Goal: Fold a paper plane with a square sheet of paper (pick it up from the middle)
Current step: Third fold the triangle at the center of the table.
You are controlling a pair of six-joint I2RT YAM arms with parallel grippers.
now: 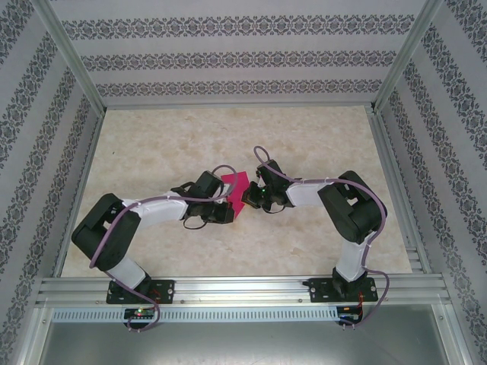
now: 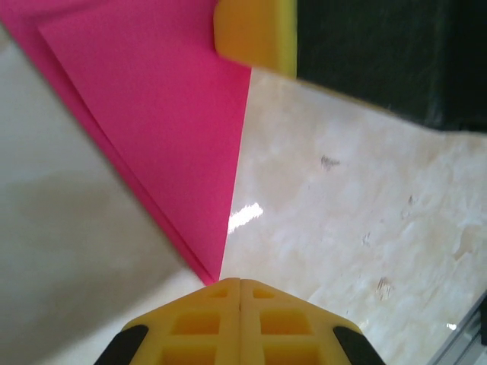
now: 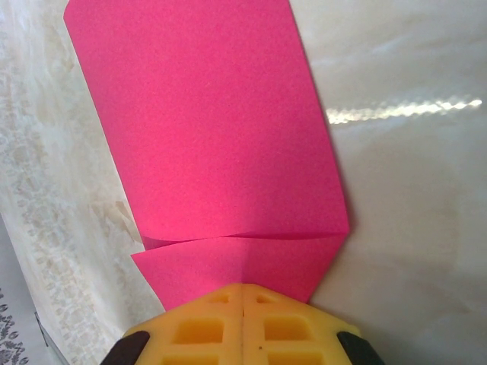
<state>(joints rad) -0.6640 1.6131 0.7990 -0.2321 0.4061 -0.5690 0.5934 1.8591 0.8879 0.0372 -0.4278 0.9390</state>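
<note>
The magenta-pink sheet of paper (image 1: 234, 187) lies flat on the table's middle, folded into layers that narrow to a point. In the left wrist view that point of the paper (image 2: 167, 114) ends at my left gripper (image 2: 240, 283), which is shut, most likely with the paper's thin tip between its pads. My right gripper (image 3: 243, 287) is shut too, its tips resting over the paper (image 3: 213, 129) at a folded flap's edge, on the centre crease. From above, the left gripper (image 1: 230, 211) and right gripper (image 1: 256, 197) flank the paper closely.
The right gripper's yellow finger (image 2: 255, 34) and black body reach into the left wrist view at the top. A pale marbled tabletop (image 1: 228, 137) stretches to patterned walls, with aluminium rails (image 1: 243, 289) along the near edge and sides.
</note>
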